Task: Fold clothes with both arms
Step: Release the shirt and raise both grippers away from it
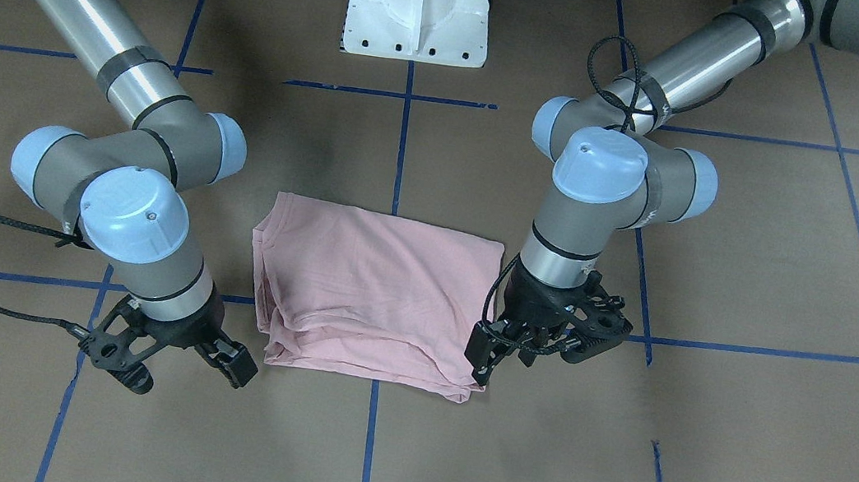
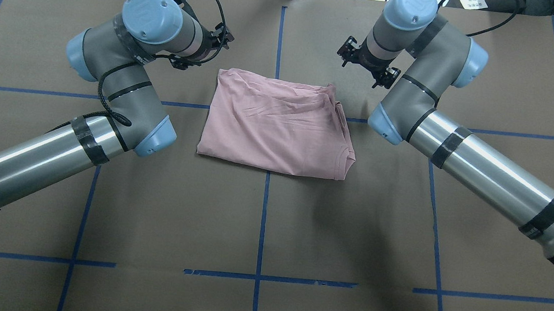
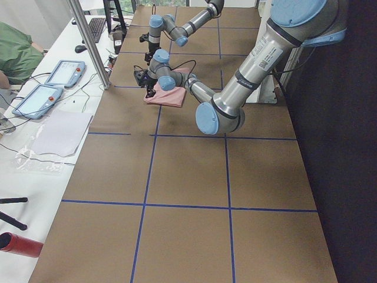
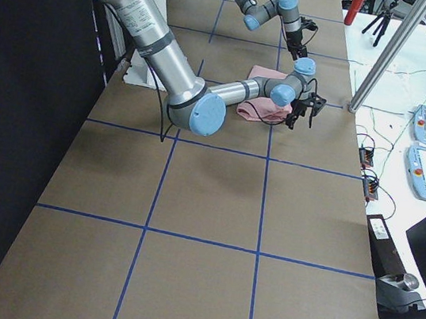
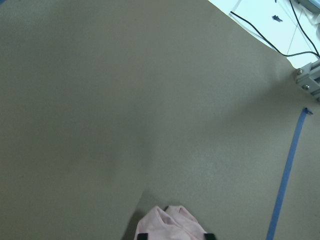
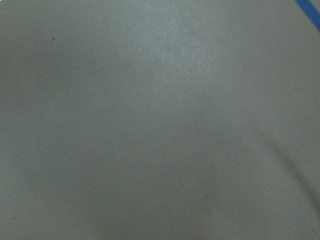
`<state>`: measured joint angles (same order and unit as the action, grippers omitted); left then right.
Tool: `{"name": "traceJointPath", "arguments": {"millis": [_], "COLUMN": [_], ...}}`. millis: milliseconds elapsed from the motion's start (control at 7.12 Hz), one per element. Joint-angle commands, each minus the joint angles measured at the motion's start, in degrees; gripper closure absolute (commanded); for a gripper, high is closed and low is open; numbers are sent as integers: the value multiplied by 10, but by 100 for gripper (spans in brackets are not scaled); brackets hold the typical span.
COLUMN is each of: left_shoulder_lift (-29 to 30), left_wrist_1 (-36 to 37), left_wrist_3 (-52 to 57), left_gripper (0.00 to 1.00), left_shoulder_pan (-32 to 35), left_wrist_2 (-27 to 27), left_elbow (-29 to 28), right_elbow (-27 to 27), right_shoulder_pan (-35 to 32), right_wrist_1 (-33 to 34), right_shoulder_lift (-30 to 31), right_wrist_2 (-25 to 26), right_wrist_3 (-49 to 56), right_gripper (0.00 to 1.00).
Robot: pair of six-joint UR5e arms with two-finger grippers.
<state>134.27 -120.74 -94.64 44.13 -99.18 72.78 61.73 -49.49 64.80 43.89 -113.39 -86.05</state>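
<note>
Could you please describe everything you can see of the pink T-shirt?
The pale pink T-shirt looks like soft, thin knit, folded into a rough, wrinkled rectangle of several layers lying flat on the brown table. No print shows. The left tool is open and raised near its far left corner; the right tool stands apart from it.
</note>
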Motion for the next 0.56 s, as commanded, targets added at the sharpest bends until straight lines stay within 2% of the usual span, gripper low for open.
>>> {"name": "traceJointPath", "arguments": {"millis": [0,281,421], "left_shoulder_lift": [-4,-79,-116], "left_wrist_1": [6,36,109], "left_wrist_3": [60,180,288], "left_gripper": [0,0,0], "left_shoulder_pan": [44,114,159], "left_wrist_2": [-94,-176,-195], "left_elbow": [6,98,167], "right_elbow": [0,33,77], "right_shoulder_pan": [-52,-134,-177], "right_wrist_1": [8,81,147], "right_shoulder_lift": [6,45,83], "right_wrist_2": [-40,-92,-99], "right_wrist_3": [87,263,393], "right_gripper": [0,0,0]}}
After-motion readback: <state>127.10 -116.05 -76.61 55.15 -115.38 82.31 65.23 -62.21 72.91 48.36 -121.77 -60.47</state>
